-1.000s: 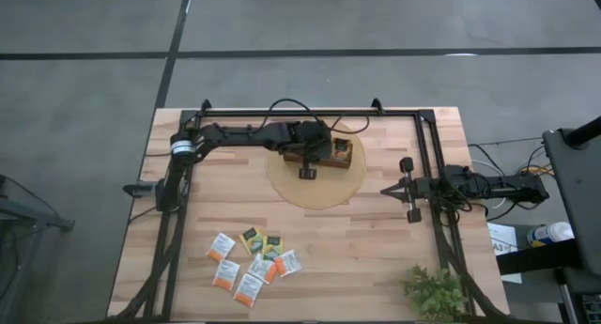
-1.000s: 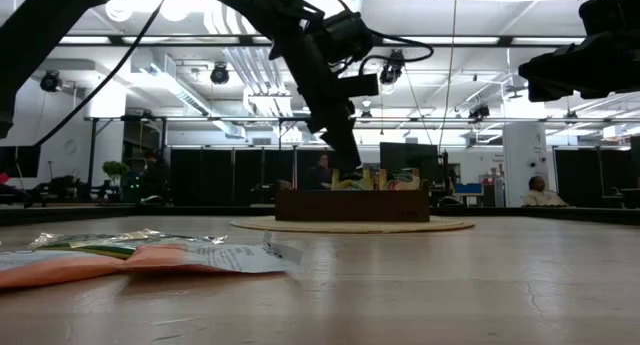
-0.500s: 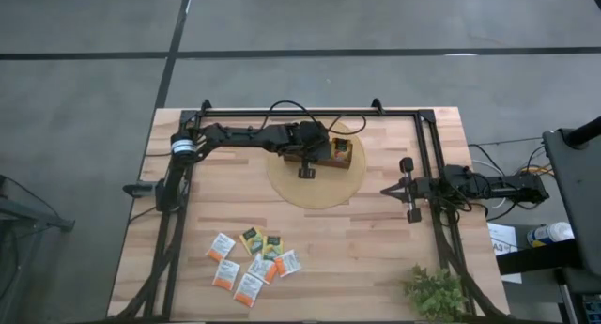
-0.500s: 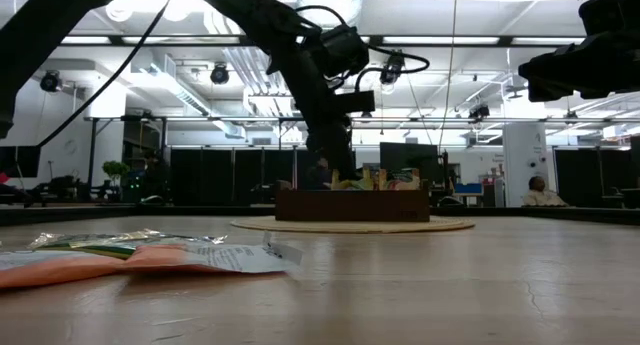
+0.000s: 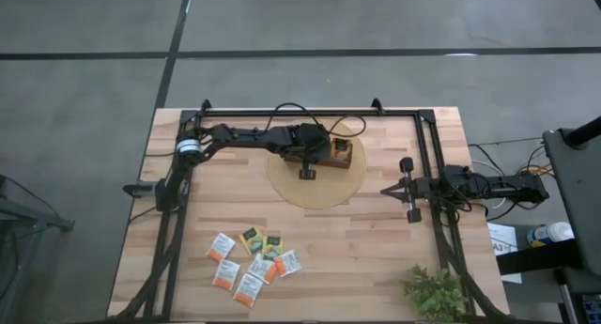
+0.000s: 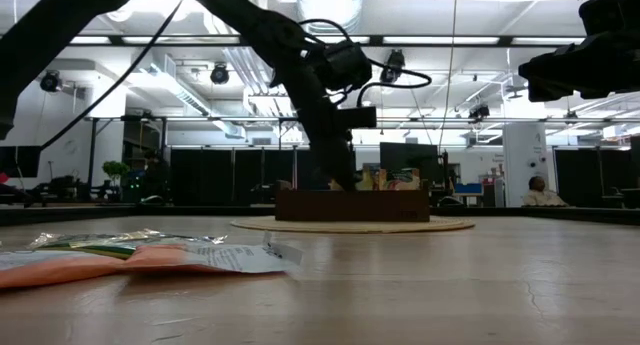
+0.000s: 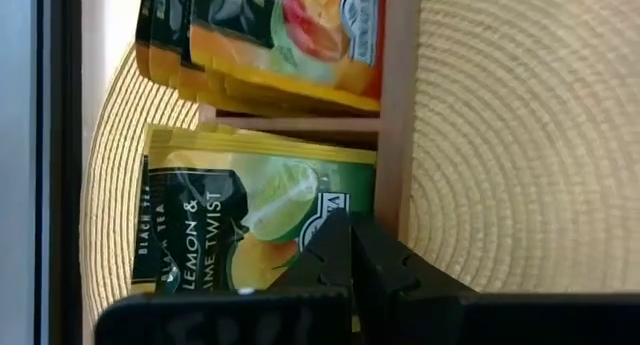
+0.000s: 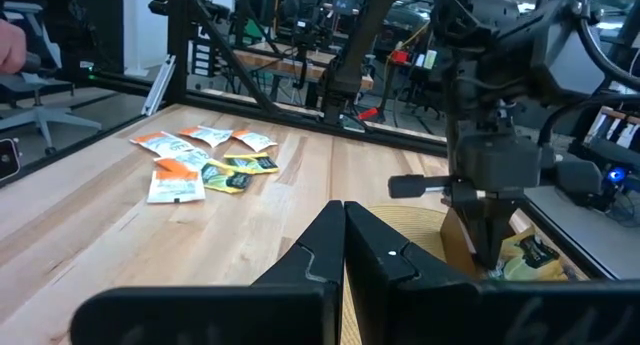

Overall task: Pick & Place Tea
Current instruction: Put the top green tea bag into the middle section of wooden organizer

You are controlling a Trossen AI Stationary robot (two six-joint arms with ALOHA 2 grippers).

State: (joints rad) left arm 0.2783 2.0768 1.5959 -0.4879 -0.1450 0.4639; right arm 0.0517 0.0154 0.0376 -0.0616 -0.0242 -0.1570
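Left gripper (image 7: 350,247), dark and two-fingered, is down over the brown three-compartment wooden tray (image 5: 331,153), which sits on the round woven straw mat (image 5: 319,188) at about 12 o'clock on the pale wooden table (image 5: 376,239). In its wrist view the two fingers are pressed together with no gap, tips at the tray's wall, just beside a yellow-green lemon tea packet with a dark panel (image 7: 255,225) that stands in one compartment; I see no packet pinched between them. The next compartment holds a stack of yellow packets with an orange-red fruit print (image 7: 280,35).

My reading is that the placing step is ending: that packet is in the tray and the fingers have nothing in them. Whether they touch the packet I cannot tell.

A cluster of loose white-and-orange and yellow-green paper tea packets (image 5: 252,260) lies flat at about 7 o'clock on the table, well apart from the tray. The right wrist view shows the same cluster (image 8: 200,160) to the left of the left arm.

The next move calls for lifting clear of the tray wall without dragging the upright packet, swinging toward 7 o'clock, spreading the fingers and coming down on one packet at the cluster's edge, since several overlap.

Right gripper (image 5: 408,190) waits at about 3 o'clock, fingers closed together and holding nothing
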